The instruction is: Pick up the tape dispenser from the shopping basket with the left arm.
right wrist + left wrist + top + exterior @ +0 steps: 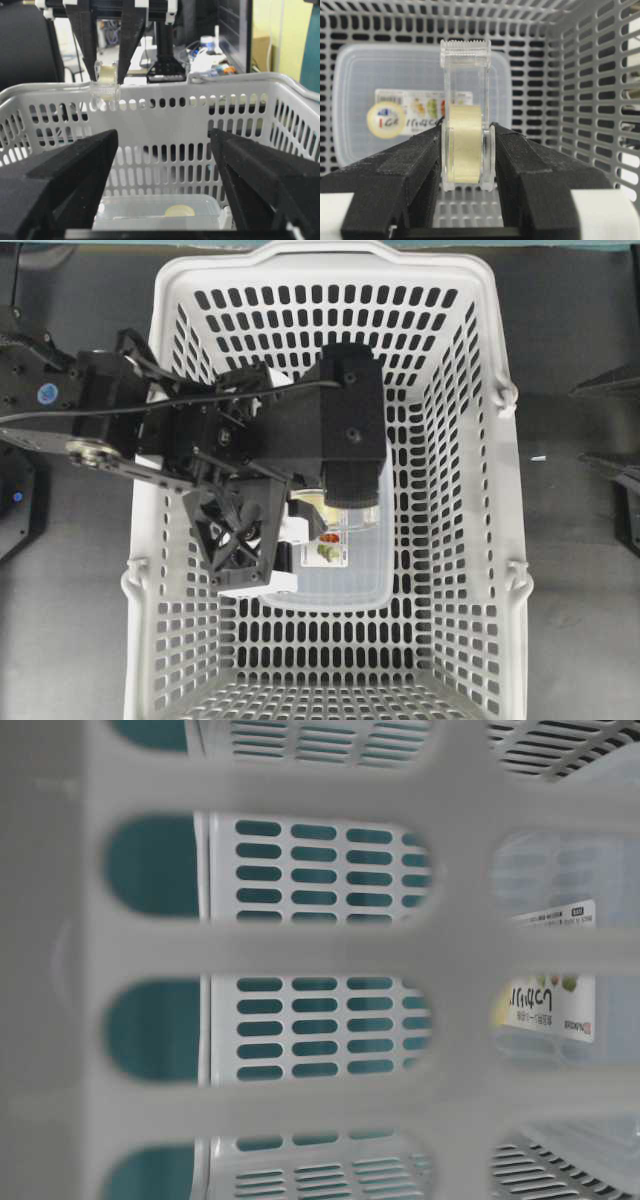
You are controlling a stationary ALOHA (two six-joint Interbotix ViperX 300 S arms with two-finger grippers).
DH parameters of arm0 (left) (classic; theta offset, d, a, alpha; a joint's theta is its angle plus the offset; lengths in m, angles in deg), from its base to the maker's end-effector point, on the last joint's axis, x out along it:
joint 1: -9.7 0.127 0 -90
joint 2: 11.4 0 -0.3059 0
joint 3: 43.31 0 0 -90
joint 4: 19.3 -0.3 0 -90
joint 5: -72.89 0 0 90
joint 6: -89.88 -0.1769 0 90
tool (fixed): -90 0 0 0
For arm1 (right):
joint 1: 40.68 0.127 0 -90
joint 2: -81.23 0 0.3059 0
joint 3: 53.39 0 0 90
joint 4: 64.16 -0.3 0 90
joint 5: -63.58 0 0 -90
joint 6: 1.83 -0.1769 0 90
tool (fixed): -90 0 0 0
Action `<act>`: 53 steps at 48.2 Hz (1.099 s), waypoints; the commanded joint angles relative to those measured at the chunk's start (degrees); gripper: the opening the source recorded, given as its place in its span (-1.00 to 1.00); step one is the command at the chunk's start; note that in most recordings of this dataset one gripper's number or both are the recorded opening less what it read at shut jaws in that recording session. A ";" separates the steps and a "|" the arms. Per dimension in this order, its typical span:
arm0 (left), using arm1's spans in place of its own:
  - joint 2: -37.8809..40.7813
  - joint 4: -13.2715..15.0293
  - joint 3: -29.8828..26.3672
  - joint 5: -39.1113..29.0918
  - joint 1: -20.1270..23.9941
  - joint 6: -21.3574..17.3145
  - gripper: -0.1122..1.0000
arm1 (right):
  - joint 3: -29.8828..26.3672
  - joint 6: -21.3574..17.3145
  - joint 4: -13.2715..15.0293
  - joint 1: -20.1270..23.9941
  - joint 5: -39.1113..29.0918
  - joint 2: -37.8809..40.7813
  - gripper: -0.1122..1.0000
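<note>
Overhead: your left gripper (pixel 300 515) hangs inside the slotted grey shopping basket (pixel 500 490).

Left wrist: matte black fingers (pixel 410 165) clamp the clear, ridged tape dispenser (pixel 466 115) above a translucent rounded container (pixel 360 100).

Right wrist: the dispenser hangs at rim height; your right gripper (pixel 162 170) stands wide, empty.

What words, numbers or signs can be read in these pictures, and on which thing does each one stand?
Little text can be read with certainty.
Label on the plastic container: printed with coloured pictures and a round cream sticker, letters too blurred.
The same label in the table-level view: stylised characters and a small barcode strip, upside down, the large characters reading しっかり.
Tape dispenser in the left gripper: no print visible.
Shopping basket: no markings.
</note>
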 commanded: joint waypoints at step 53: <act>-0.70 -0.26 -0.88 0.18 -0.09 -0.09 -0.27 | -0.44 0.18 -0.18 0.09 -0.44 0.35 0.50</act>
